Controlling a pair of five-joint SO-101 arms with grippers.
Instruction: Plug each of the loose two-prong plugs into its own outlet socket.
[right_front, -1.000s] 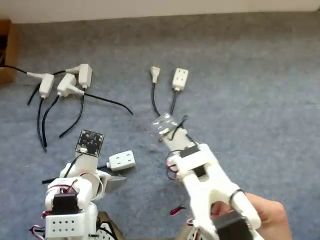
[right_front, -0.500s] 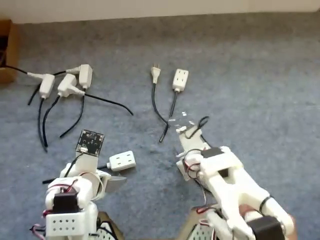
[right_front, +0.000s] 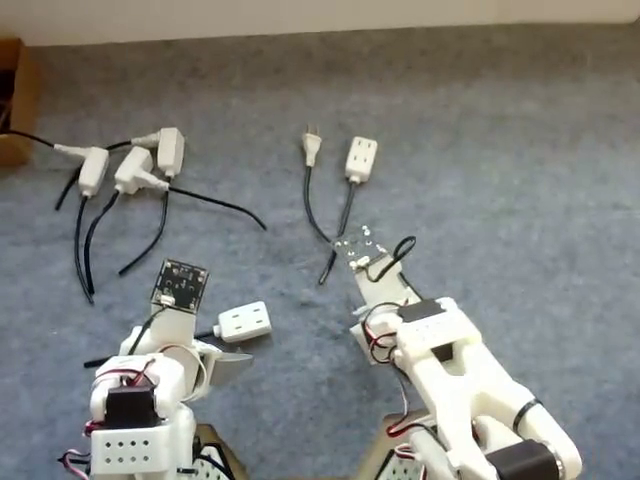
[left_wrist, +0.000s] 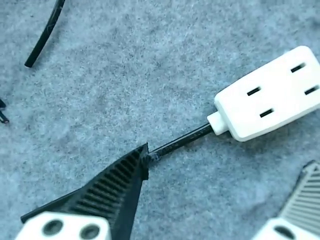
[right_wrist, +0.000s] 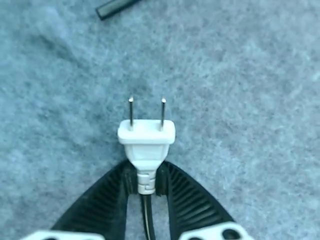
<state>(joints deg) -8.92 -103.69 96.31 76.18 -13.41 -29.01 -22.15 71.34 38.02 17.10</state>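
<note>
Clenching one white two-prong plug by its neck, the right gripper holds it, both metal prongs bare, over the grey carpet at centre. A second white plug lies upper centre beside a white outlet block; another outlet block lies lower left by the released left gripper; three white cord ends cluster upper left

Grey carpet with loose white plugs, outlet sockets, black cords

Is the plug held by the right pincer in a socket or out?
Out: both prongs of the plug stand bare over the carpet.
</note>
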